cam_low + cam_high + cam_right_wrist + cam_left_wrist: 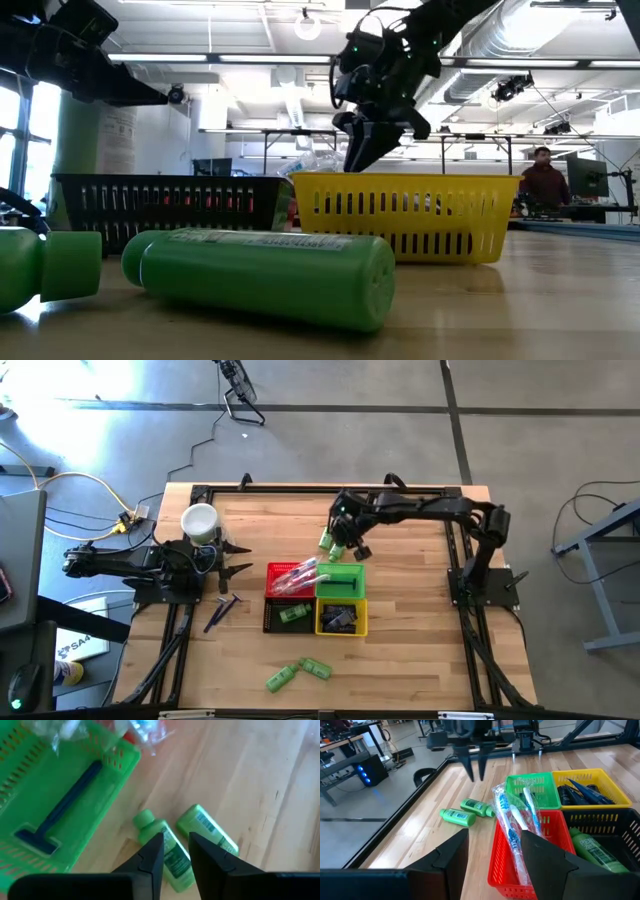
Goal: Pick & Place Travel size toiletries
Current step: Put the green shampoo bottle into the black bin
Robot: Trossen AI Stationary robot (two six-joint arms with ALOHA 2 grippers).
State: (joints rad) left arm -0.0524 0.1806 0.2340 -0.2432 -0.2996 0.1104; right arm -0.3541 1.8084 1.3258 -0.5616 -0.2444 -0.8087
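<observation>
Two green mini bottles (175, 862) (210, 831) lie side by side on the wood beyond the green basket (341, 578). My right gripper (176, 851) hangs above them, pointing steeply down, open by a narrow gap and touching nothing; the left wrist view shows it (475, 770) well clear of the bottles (457, 815). My left gripper (497, 855) waits open at the table's left, facing the red basket (520, 870) of wrapped toothbrushes (512, 827). Two more green bottles (298, 673) lie near the front edge. Dark razors (222, 610) lie left of the black basket.
Four small baskets stand together mid-table: red, green with a blue razor (65, 805), black (290, 616) with a green bottle, yellow (342, 618) with dark packets. A white cup (200, 520) stands at the far left. A person (543, 180) sits in the room behind.
</observation>
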